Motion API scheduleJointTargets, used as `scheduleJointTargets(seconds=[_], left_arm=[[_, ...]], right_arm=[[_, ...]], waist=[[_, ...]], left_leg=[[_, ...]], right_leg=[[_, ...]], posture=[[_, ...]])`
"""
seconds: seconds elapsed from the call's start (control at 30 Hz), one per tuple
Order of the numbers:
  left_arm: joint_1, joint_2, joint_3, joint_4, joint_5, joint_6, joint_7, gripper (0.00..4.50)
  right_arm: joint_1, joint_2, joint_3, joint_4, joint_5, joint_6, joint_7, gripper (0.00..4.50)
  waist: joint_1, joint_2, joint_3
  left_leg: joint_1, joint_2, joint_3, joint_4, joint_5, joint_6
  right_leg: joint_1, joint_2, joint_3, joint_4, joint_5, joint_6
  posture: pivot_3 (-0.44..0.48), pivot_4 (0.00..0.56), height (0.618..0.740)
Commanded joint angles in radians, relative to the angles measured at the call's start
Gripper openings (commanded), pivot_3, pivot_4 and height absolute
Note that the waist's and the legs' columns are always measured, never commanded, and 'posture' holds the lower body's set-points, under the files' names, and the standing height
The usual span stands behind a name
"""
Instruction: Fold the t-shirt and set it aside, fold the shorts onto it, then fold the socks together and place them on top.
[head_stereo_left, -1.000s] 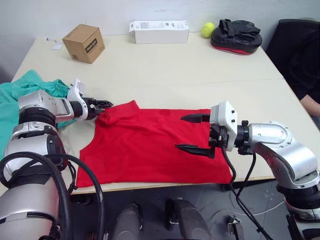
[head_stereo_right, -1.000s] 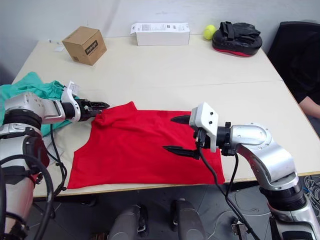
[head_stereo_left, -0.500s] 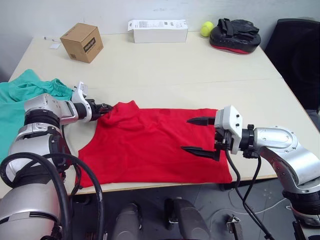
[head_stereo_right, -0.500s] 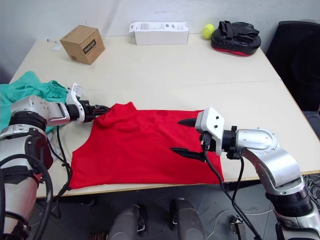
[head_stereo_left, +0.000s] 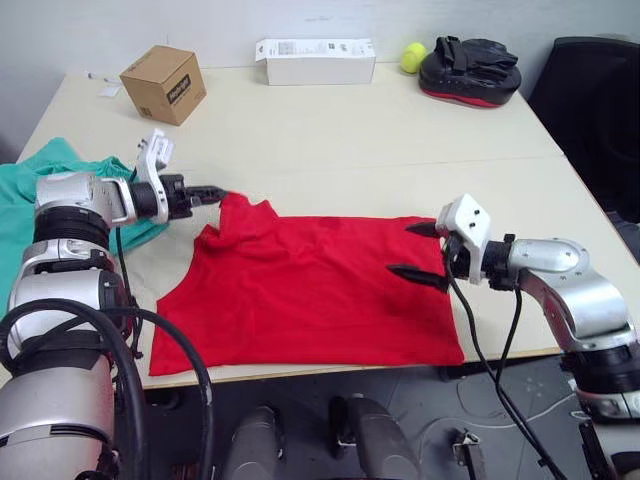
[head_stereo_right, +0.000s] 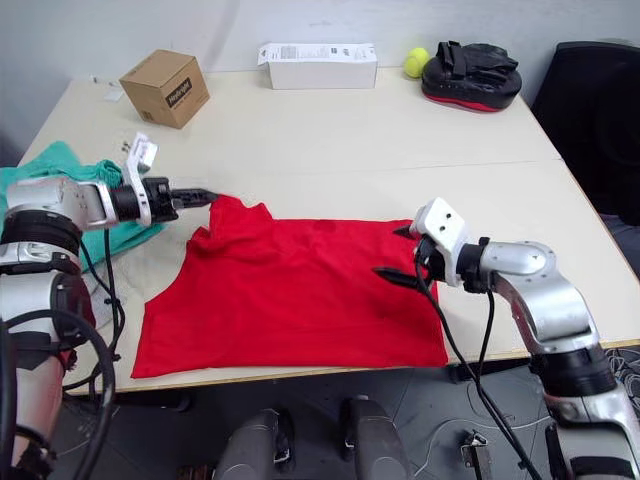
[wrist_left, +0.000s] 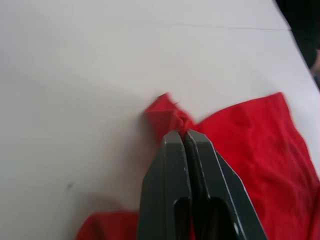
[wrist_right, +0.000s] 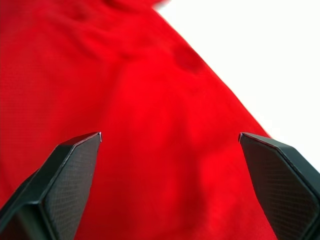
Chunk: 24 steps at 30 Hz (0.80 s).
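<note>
The red t-shirt (head_stereo_left: 310, 290) lies spread flat near the table's front edge. My left gripper (head_stereo_left: 212, 191) is shut on its far left corner, and the pinched cloth (wrist_left: 167, 112) bunches up at the fingertips and lifts slightly. My right gripper (head_stereo_left: 403, 250) is open just above the shirt's right part, with red cloth (wrist_right: 165, 100) spanning the gap between its fingers. The teal shorts (head_stereo_left: 35, 185) sit crumpled at the table's left edge, behind my left arm. The socks are out of view.
Along the far edge stand a brown cardboard box (head_stereo_left: 158, 83), a long white box (head_stereo_left: 317, 61), a yellow-green ball (head_stereo_left: 411, 57) and a black and red pad (head_stereo_left: 472, 72). A dark chair (head_stereo_left: 600, 110) stands at the right.
My left gripper has closed on the shirt's corner and lifted it slightly, stretching it into a peak. My right gripper has shifted right and farther back over the shirt, staying open.
</note>
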Motion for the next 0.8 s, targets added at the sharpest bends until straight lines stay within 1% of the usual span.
scheduleJointTargets(seconds=[0.03,0.13,0.3,0.43,0.57,0.63,0.67,0.7,0.73,0.8], left_arm=[[-0.022,-0.009,0.013,-0.113,-0.039,-0.014,-0.060,0.03],[-0.001,-0.016,0.008,-0.184,-0.054,-0.002,-0.089,0.03],[0.033,-0.010,0.012,-0.234,-0.058,-0.009,-0.085,0.03],[0.062,0.004,0.023,-0.269,-0.071,0.001,-0.088,0.03],[0.093,0.020,0.028,-0.317,-0.090,0.017,-0.102,0.03],[0.101,0.028,0.031,-0.331,-0.098,0.022,-0.106,0.00],[0.103,0.032,0.034,-0.333,-0.101,0.022,-0.107,0.00],[0.104,0.035,0.035,-0.333,-0.102,0.023,-0.107,0.00],[0.104,0.037,0.036,-0.333,-0.102,0.021,-0.106,0.00],[0.106,0.041,0.035,-0.333,-0.104,0.017,-0.104,0.00]], right_arm=[[-0.101,0.022,-0.014,0.124,-0.029,0.053,-0.048,4.50],[-0.185,0.054,-0.020,0.242,-0.045,0.079,-0.083,4.50],[-0.284,0.082,-0.005,0.405,-0.093,0.083,-0.110,4.50],[-0.337,0.095,0.011,0.515,-0.129,0.088,-0.103,4.50],[-0.390,0.130,-0.018,0.622,-0.122,0.129,-0.104,4.50],[-0.409,0.143,-0.026,0.668,-0.122,0.140,-0.107,4.10],[-0.414,0.148,-0.028,0.686,-0.123,0.143,-0.109,3.82],[-0.418,0.154,-0.031,0.699,-0.122,0.146,-0.109,3.44],[-0.418,0.158,-0.031,0.707,-0.121,0.145,-0.104,3.18],[-0.413,0.162,-0.029,0.709,-0.122,0.140,-0.094,2.48]], waist=[[-0.002,0.000,0.000],[-0.004,0.000,0.000],[-0.008,0.000,0.000],[-0.013,0.000,0.000],[-0.023,0.000,0.000],[-0.025,0.000,0.000],[-0.027,0.000,0.000],[-0.027,0.000,0.000],[-0.027,0.000,0.000],[-0.027,0.000,0.000]], left_leg=[[0.000,0.000,0.000,0.000,0.000,0.000],[0.000,0.000,0.001,0.000,0.001,-0.001],[0.000,0.001,0.002,0.000,0.002,-0.003],[0.000,0.001,0.002,0.000,0.003,-0.002],[0.000,0.001,0.002,0.000,0.003,-0.002],[0.000,0.001,0.002,0.000,0.003,-0.002],[0.000,0.001,0.002,0.000,0.003,-0.003],[0.000,0.001,0.003,0.000,0.003,-0.003],[0.000,0.001,0.003,0.000,0.003,-0.003],[0.000,0.001,0.003,0.000,0.003,-0.003]], right_leg=[[0.000,0.000,0.000,0.001,0.000,0.000],[-0.002,0.000,0.001,0.003,0.000,0.000],[-0.004,0.001,0.002,0.005,-0.001,-0.001],[-0.004,0.001,0.003,0.006,-0.001,-0.001],[-0.004,0.001,0.003,0.007,-0.001,-0.001],[-0.004,0.001,0.003,0.007,-0.001,-0.001],[-0.004,0.001,0.003,0.007,-0.001,-0.001],[-0.004,0.001,0.003,0.008,-0.001,-0.001],[-0.004,0.001,0.003,0.008,-0.001,-0.001],[-0.004,0.001,0.003,0.008,-0.001,-0.001]], posture=[[0.000,0.150,0.740],[0.000,0.150,0.740],[0.000,0.150,0.740],[0.000,0.150,0.740],[0.000,0.150,0.740],[0.000,0.150,0.740],[0.000,0.150,0.740],[0.000,0.150,0.740],[0.000,0.150,0.740],[0.000,0.150,0.740]])
